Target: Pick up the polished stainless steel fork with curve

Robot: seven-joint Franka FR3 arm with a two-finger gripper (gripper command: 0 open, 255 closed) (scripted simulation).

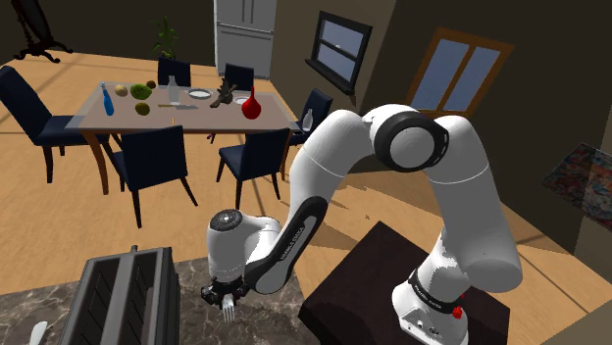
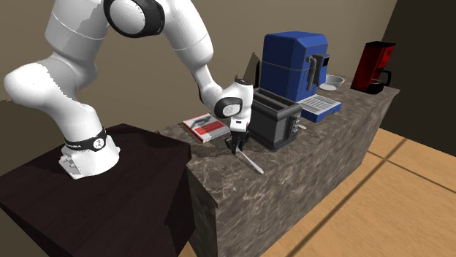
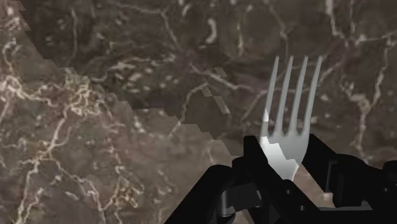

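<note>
Fork (image 2: pixel 251 162) is the thing to pick up, and it is right at the gripper (image 2: pixel 236 146), low over the dark stone counter (image 2: pixel 292 190).

Going from left to right in the second exterior view, first comes the dark stand (image 2: pixel 109 197) with the white arm on it. Then there is a red book (image 2: pixel 206 127) lying flat on the counter. Next is the gripper, pointing down. The fork's long thin part runs out from under it, slanting down toward that view's right and the counter's front edge. Just past the gripper sits a grey toaster (image 2: pixel 276 120), close by but not touching the fork. After that come a blue coffee machine (image 2: pixel 292 66) and a red coffee maker (image 2: pixel 374 67), both well apart from the fork.

In the wrist view the two black fingers (image 3: pixel 254 162) are closed in on the fork's neck, one on each side. The four prongs poke out past them. So the grip runs across the fork, not along it, and the fork looks caught between the fingers.

I cannot tell if the fork has left the stone yet. I think the next move is straight up. The long end sticks out far on one side, so the fork might tip if the squeeze is weak.
</note>
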